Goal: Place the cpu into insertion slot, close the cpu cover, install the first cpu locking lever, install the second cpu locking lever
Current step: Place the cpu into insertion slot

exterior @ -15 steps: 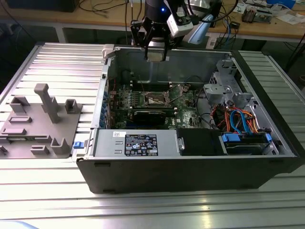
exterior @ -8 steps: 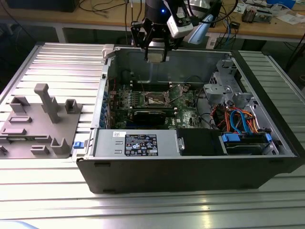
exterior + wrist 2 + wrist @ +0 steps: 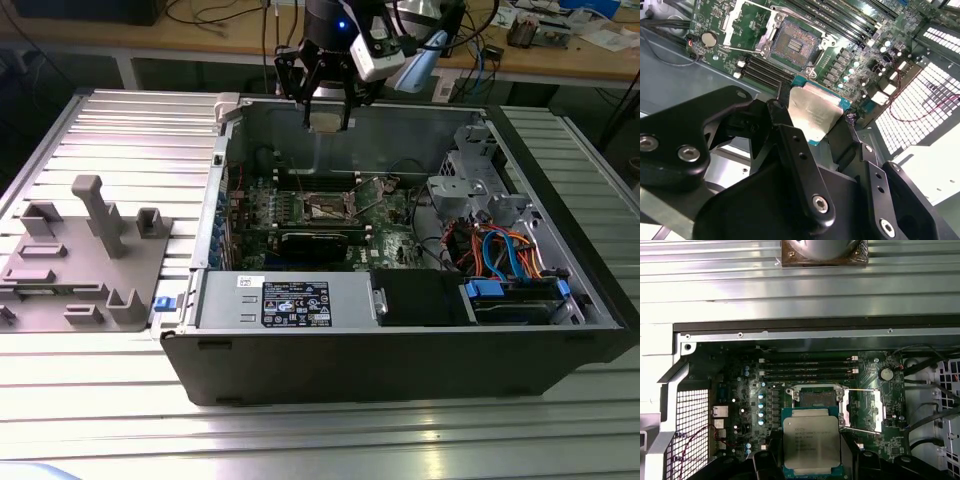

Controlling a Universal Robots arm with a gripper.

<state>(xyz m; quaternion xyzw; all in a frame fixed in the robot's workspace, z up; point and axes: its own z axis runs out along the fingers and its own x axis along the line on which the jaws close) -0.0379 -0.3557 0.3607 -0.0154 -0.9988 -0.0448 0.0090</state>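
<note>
Hovering above the open computer case (image 3: 400, 330), the gripper (image 3: 327, 122) has its black fingers (image 3: 790, 135) closed on two opposite edges of the cpu (image 3: 815, 112), which hangs flat with its silvery top facing the wrist cameras. In the exterior view the chip sits high over the case's rear wall, well apart from the green board. The insertion slot (image 3: 816, 398) lies bare below, its dark contact field exposed, and the cpu cover (image 3: 729, 21) is swung open to one side of it. The case rests on a ribbed metal worktop (image 3: 100, 130), with a grey fixture tray (image 3: 80, 260) at the exterior view's left.
</note>
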